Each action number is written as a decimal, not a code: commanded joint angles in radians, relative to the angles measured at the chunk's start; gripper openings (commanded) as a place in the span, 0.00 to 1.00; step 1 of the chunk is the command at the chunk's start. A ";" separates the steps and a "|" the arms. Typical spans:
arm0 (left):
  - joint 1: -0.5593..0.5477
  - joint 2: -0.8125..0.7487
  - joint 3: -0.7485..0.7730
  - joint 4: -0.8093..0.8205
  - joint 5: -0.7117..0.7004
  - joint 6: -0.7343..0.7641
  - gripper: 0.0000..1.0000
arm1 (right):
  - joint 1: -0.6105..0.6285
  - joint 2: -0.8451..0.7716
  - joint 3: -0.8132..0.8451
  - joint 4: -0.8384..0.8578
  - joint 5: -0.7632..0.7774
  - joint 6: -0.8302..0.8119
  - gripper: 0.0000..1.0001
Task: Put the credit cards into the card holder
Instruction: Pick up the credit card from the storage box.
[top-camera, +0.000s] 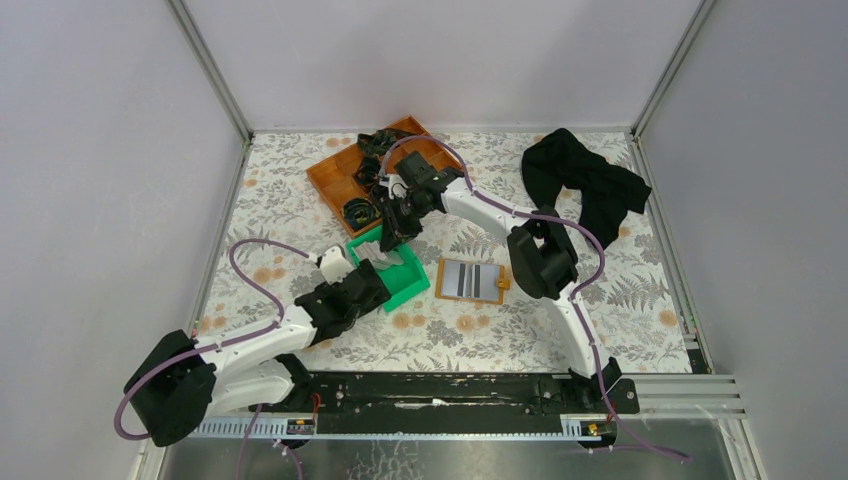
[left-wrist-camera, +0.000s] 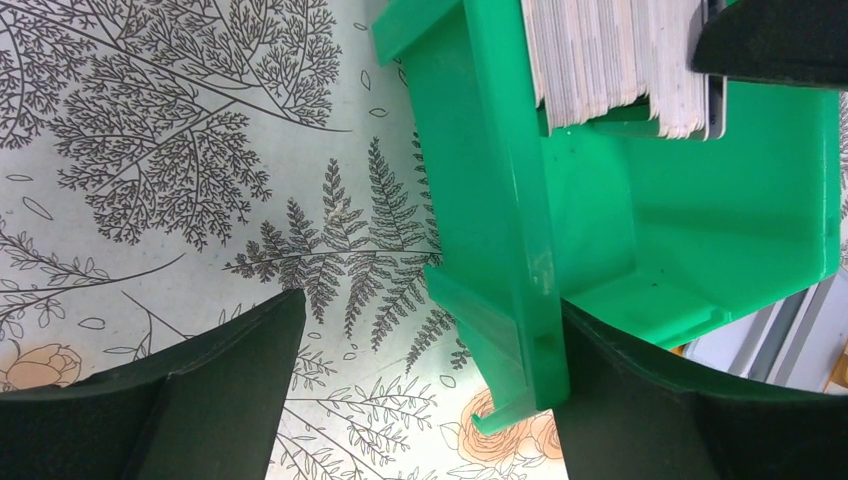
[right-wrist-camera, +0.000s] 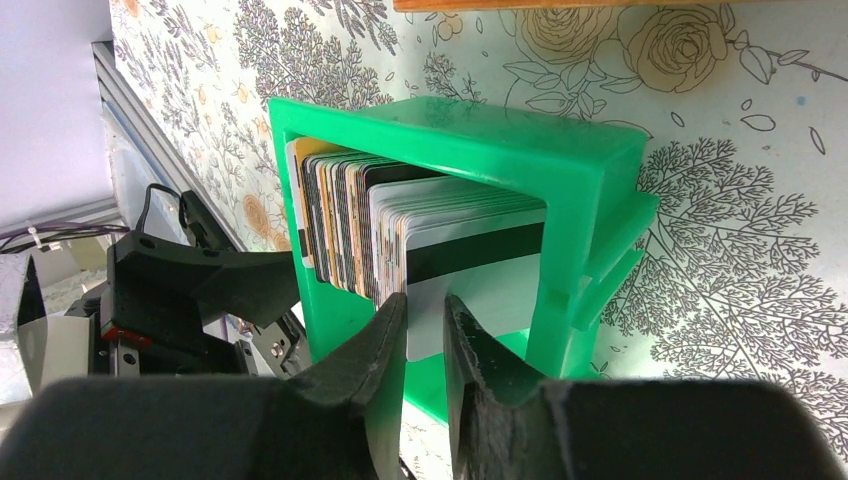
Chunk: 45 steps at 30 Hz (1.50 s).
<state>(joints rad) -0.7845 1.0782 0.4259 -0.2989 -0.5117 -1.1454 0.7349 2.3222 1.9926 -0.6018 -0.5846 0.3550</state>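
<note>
A stack of credit cards (right-wrist-camera: 470, 240) stands on edge in a green bin (right-wrist-camera: 590, 190). In the left wrist view the credit cards (left-wrist-camera: 610, 60) show at the top. My right gripper (right-wrist-camera: 425, 300) reaches into the bin from above. Its fingers stand narrowly open on either side of the front card's corner, and a gap still shows between them. My left gripper (left-wrist-camera: 432, 305) is open and straddles the bin's (left-wrist-camera: 500, 150) side wall, with one finger inside against the wall and the other well clear. The card holder (top-camera: 472, 281) lies open on the table, right of the bin (top-camera: 412, 285).
An orange compartment tray (top-camera: 335, 180) with black items sits behind the bin, close to my right arm. A black cloth (top-camera: 585, 180) lies at the back right. White walls enclose the flowered table.
</note>
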 joint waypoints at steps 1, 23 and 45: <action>0.010 0.009 -0.013 0.051 0.008 0.024 0.90 | 0.004 -0.036 0.040 -0.027 0.002 -0.011 0.25; 0.022 0.021 -0.016 0.058 0.024 0.046 0.89 | -0.011 -0.052 0.060 -0.038 -0.017 -0.012 0.23; 0.034 0.034 -0.024 0.082 0.036 0.047 0.89 | -0.021 -0.048 0.106 -0.161 0.201 -0.107 0.21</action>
<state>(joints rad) -0.7578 1.1107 0.4183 -0.2665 -0.4713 -1.1080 0.7155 2.3131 2.0418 -0.6838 -0.5045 0.3107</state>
